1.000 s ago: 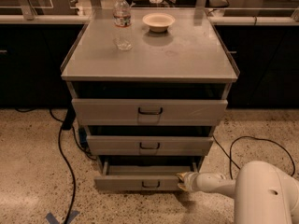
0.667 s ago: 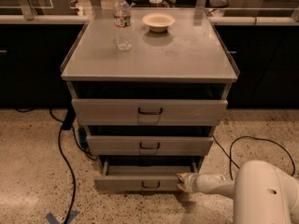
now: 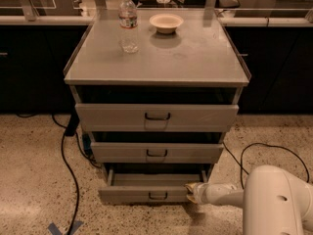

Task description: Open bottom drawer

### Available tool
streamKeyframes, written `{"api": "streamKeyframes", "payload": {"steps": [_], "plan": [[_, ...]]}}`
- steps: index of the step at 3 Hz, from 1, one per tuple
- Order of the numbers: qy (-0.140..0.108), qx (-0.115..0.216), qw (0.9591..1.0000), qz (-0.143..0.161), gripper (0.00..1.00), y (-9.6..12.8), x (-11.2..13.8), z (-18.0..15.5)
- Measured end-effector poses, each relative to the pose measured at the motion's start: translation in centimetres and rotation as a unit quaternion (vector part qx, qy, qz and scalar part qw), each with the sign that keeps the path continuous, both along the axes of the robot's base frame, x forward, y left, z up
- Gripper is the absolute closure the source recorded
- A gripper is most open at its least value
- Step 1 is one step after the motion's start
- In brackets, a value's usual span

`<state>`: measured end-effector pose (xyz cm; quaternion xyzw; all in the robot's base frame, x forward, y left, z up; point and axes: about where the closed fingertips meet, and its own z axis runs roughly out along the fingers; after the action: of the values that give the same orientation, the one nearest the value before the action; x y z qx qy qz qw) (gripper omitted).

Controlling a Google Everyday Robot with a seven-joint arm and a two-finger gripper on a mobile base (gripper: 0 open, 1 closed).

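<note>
The bottom drawer [image 3: 142, 194] is the slim lowest one of three in a grey metal cabinet [image 3: 156, 72]. It stands pulled out a little, and a strip of its grey tray shows behind the front panel. A small dark handle [image 3: 157, 196] sits at the panel's centre. My gripper [image 3: 191, 192] reaches in from the right on a white arm [image 3: 279, 202] and rests at the right end of this drawer's front, away from the handle.
The top drawer [image 3: 156, 116] and middle drawer [image 3: 157, 152] also stand slightly out. A water bottle [image 3: 128, 23] and a small bowl [image 3: 166, 22] stand on the cabinet top. Black cables [image 3: 66, 151] trail on the speckled floor left and right of the cabinet.
</note>
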<state>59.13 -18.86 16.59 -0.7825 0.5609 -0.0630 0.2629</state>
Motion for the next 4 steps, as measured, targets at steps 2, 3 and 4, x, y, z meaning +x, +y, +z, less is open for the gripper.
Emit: {"api": "streamKeyframes", "payload": {"steps": [2,3,4], "plan": [[0.004,-0.001,0.9999,-0.009,1.00,-0.4,-1.4,0.0],[0.004,-0.001,0.9999,-0.009,1.00,-0.4,-1.4,0.2],[0.008,0.000,0.9999,-0.011,1.00,-0.6,-2.6,-0.2]]}}
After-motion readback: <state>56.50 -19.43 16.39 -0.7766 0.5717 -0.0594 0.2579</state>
